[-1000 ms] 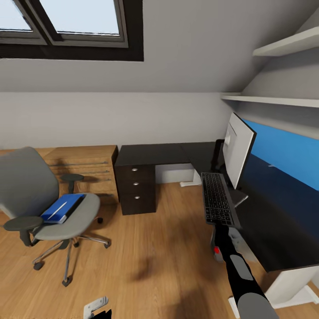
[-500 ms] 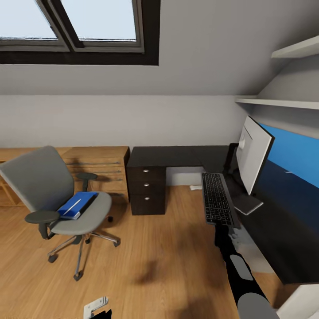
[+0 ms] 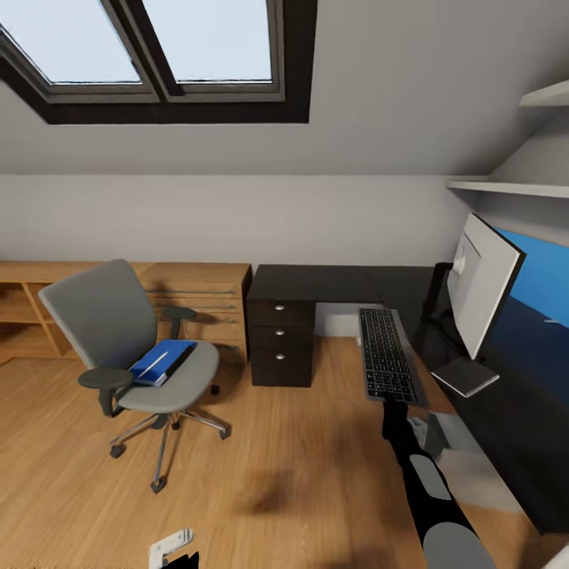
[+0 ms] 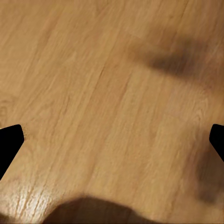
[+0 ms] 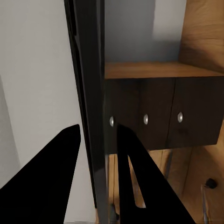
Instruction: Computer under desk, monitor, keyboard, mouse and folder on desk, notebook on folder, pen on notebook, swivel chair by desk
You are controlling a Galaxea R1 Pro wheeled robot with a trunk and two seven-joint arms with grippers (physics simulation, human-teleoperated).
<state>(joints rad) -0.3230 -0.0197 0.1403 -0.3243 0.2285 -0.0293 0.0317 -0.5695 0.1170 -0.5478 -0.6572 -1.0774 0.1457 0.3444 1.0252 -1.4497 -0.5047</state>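
The right gripper (image 3: pixel 393 407) is clamped on the keyboard (image 3: pixel 385 356), not yet on the desk (image 3: pixel 332 282); the left gripper's (image 4: pixel 112 140) fingers are apart, and the folder (image 3: pixel 162 361) waits on the swivel chair (image 3: pixel 130 348) at centre left.

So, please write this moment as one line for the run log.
right gripper: shut on keyboard, held beside desk | left gripper: open, over floor | folder: on swivel chair | monitor: on desk

Bare wood floor (image 3: pixel 276 466) lies open between the swivel chair (image 3: pixel 134 348) at left and the desk (image 3: pixel 506 427) at right. The monitor (image 3: pixel 484 294) blocks the desk's right side, its stand foot near the edge. The far desktop above the drawers (image 3: pixel 281 341) is free, as is the near right stretch.
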